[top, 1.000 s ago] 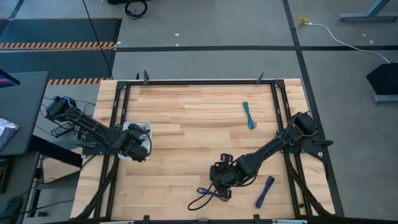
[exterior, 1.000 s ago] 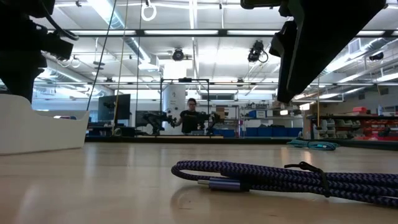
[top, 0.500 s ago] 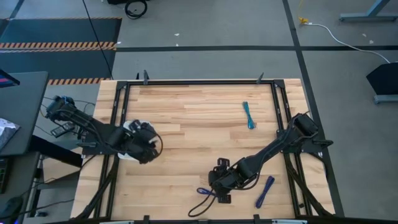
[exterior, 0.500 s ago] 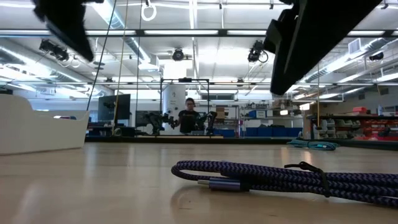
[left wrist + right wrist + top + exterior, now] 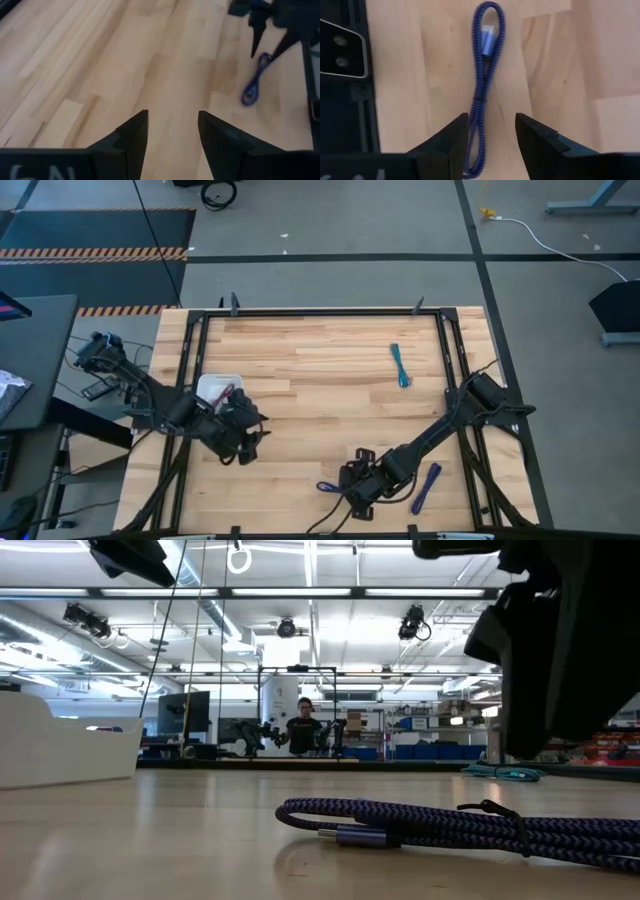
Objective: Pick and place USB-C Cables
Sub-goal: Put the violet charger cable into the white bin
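Right gripper (image 5: 490, 137) apart, empty, over purple cable (image 5: 485, 85) at near edge | cable's long axis runs straight ahead between fingers | I judge right arm nearer | left gripper (image 5: 172, 135) apart, empty, by tray (image 5: 212, 386).

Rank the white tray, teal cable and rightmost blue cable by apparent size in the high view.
Largest: white tray, though the left arm covers part.
Then teal cable and rightmost blue cable: similar length, too close to rank.

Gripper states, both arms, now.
Left gripper: open, empty, over bare wood beside the white tray.
Right gripper: open, empty, above the blue cable.
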